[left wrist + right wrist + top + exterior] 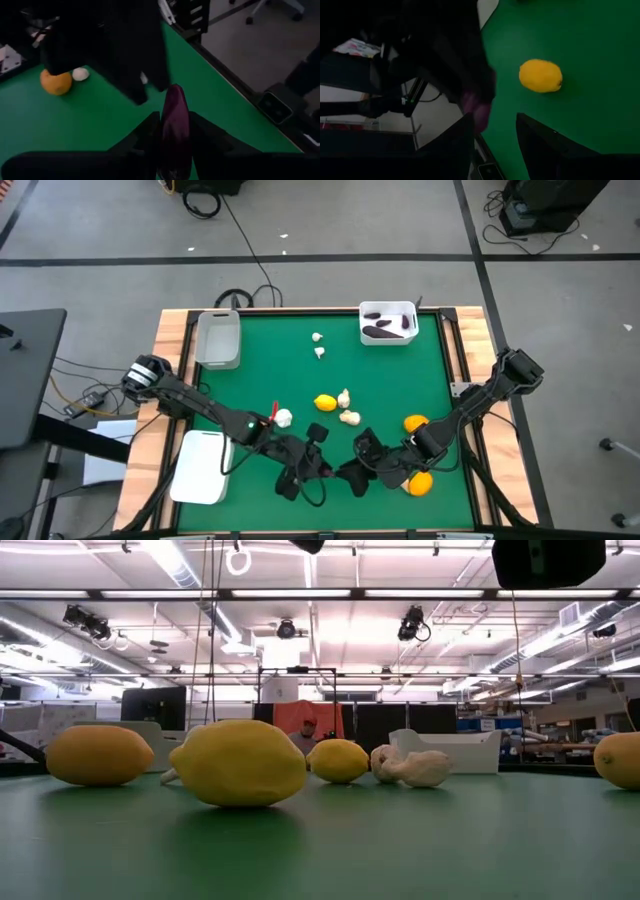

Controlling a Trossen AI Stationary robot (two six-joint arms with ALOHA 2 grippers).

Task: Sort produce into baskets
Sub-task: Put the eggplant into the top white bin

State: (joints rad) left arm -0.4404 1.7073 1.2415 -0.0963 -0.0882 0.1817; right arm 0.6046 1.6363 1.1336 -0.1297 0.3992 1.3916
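My left gripper (322,467) is shut on a dark purple eggplant piece (173,117) over the near middle of the green table. My right gripper (357,470) faces it from the right, open. In the right wrist view the eggplant's end (477,107) shows just beyond the tip of one of its fingers (465,135). On the mat lie a lemon (325,403), several garlic bulbs (348,417) and two oranges (415,423) (420,483). A white basket (388,323) at the far right holds eggplant pieces. My left gripper pinches the eggplant's two sides (165,135) between its two fingers. The eggplant lies along the fingers, and its rounded end (174,92) sticks out past the fingertips toward my right gripper. Whether my right gripper touches the eggplant, I cannot tell.
A greyish translucent basket (218,338) stands at the far left and a white basket (200,467) at the near left. In the low view two lemons (240,762) (338,760) and an orange (98,754) lie close in front. The two arms crowd the near middle.
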